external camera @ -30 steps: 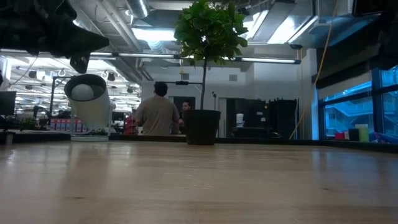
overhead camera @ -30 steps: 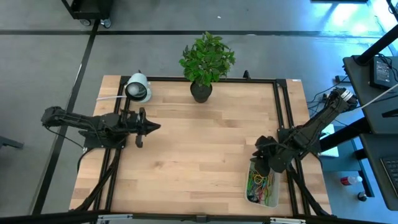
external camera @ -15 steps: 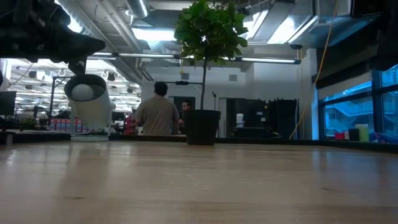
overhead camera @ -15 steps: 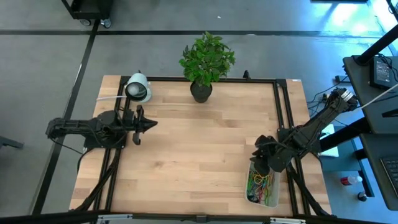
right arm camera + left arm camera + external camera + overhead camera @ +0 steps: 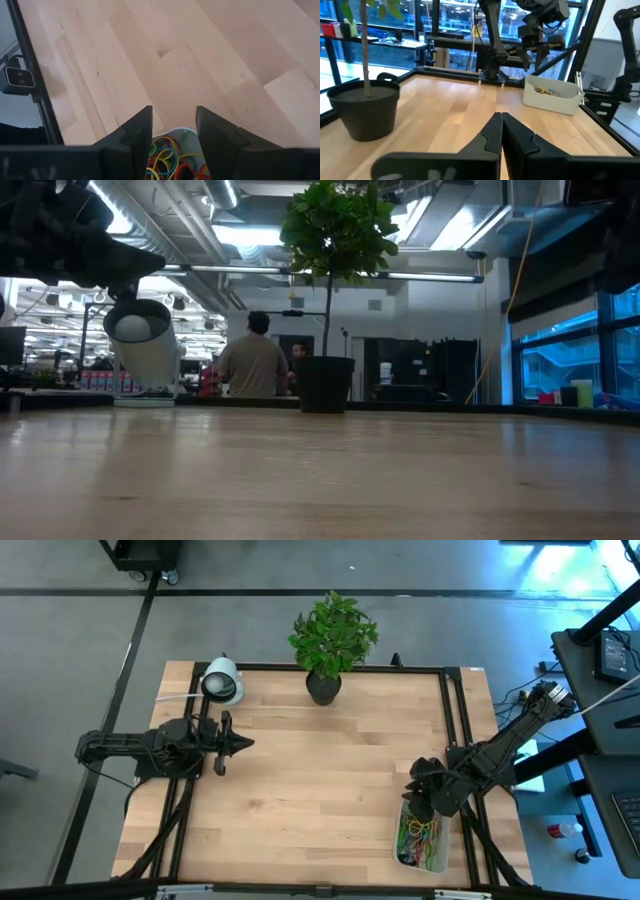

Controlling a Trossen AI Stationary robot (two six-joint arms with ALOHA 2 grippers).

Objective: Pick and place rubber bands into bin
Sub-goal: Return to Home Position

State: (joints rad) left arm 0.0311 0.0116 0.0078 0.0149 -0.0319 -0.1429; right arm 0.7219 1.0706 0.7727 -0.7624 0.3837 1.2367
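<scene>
The bin (image 5: 424,837), a pale shallow tray, sits at the table's near right corner with several coloured rubber bands (image 5: 419,834) heaped inside; the bin (image 5: 553,94) also shows in the left wrist view. My right gripper (image 5: 421,800) hangs open above the bin's far end, tilted down, with the rubber bands (image 5: 167,159) showing below its fingers. My left gripper (image 5: 247,743) is shut and empty at the table's left side, pointing level toward the right.
A potted plant (image 5: 331,640) stands at the far edge, middle. A white lamp (image 5: 221,681) on a stand sits at the far left. Bare wooden tabletop (image 5: 320,780) stretches between the arms. A person (image 5: 253,362) stands in the room beyond the table.
My left arm has drawn back a little toward the table's left edge and sunk slightly, its gripper staying shut. The right arm has kept still.
</scene>
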